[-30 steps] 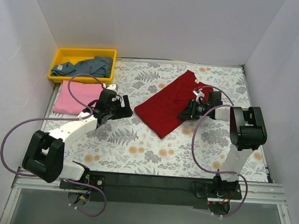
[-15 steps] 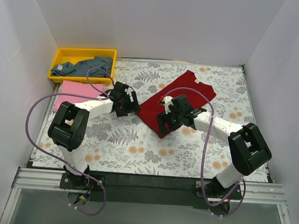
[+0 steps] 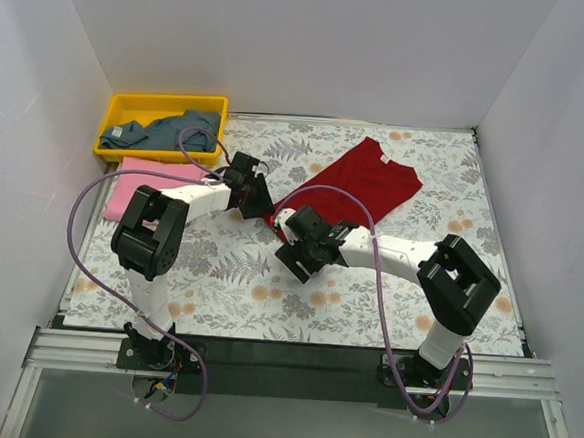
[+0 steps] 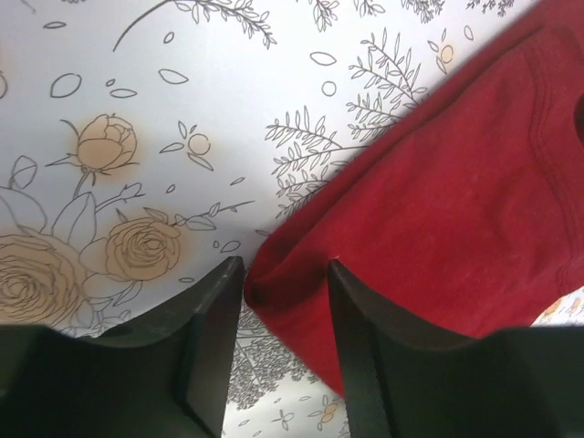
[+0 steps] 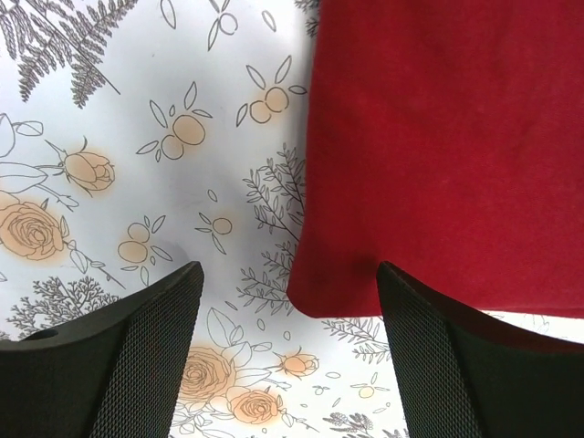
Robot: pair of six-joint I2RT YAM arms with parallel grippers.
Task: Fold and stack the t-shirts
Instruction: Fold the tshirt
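The dark red t-shirt is lying flat on the floral table. The left gripper is hovering at its left corner, jaws apart either side of the cloth. The right gripper is straddling its nearest corner, jaws wide apart.

Swinging the left tool rightward and a little farther across the worktop, leaving the spot beside the pink t-shirt and arriving at the left corner of the dark red t-shirt, straddling that corner with parted fingers. Sweeping the right tool leftward and nearer, coming off the right part of the dark red t-shirt and reaching its near corner, framing the hem corner between widely spread fingers. Drawing both elbows in toward the middle, raising the purple cables into taller loops above the worktop.
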